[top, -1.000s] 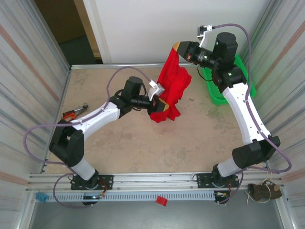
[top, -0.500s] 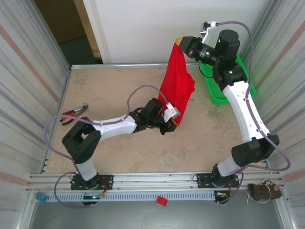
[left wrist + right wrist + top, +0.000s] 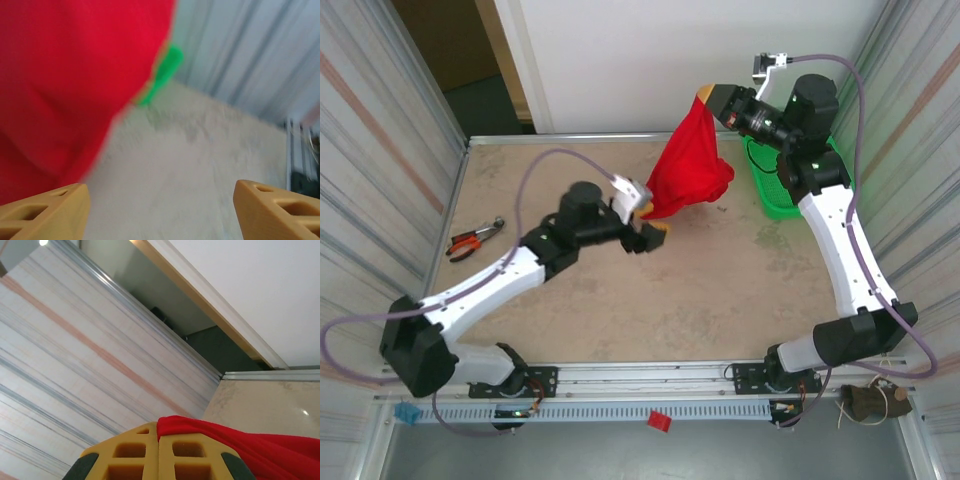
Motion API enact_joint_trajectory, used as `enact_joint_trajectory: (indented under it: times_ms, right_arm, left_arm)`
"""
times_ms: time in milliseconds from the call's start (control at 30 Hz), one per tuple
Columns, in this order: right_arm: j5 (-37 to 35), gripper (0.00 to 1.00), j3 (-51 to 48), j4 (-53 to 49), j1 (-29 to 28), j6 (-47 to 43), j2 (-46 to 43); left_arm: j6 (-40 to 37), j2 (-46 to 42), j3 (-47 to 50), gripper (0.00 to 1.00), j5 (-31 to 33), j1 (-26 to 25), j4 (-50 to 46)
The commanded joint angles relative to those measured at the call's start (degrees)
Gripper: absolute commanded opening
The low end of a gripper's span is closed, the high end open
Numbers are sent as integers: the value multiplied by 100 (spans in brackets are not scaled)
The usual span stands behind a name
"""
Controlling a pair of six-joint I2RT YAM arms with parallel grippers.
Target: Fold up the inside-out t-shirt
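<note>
T-shirt [image 3: 688,172] hanging upper centre, top clamped in right gripper [image 3: 704,97], left gripper [image 3: 652,225] just beside its lower edge, jaws spread and empty, green basket [image 3: 772,203] far right

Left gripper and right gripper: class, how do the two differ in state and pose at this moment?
The left gripper stands open, with nothing between its fingers; the right gripper is shut on an edge of the red t-shirt. The right gripper holds the t-shirt up so that it hangs; the left gripper sits near the cloth's lower end, holding none of it. Both have yellow-tan fingers.
</note>
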State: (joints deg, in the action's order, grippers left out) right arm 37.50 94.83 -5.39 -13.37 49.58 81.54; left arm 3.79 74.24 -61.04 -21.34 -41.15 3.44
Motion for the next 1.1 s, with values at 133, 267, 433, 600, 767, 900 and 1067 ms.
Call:
enact_joint_trajectory:
  times_ms: [133,267,433,600,767,900,1067]
  right_arm:
    - [128,0,-639,457,-72,144,-438]
    - [26,0,-874,453,-288,97,-456]
    - [-65,0,-891,414,-480,43,-398]
    - [-141,0,-618,227,-406,-42,-470]
    - [-512,0,-909,183,-520,-248,-923]
    - [-1016,49,-1475,106,-563,-453,-1176]
    - [-1798,69,-2660,82,-490,-331,-1688]
  left_arm:
    - [74,860,-1464,79,-468,646,-85]
    - [340,1693,-2003,80,-1425,661,245]
    - [626,2362,-2319,67,-1524,553,389]
    - [1064,2149,-2860,0,-1090,1006,455]
    - [743,1369,-3124,0,-873,1237,424]
    - [1563,1462,-2762,0,-1779,1642,1134]
    - [1190,1270,-2379,0,-1403,1494,1202]
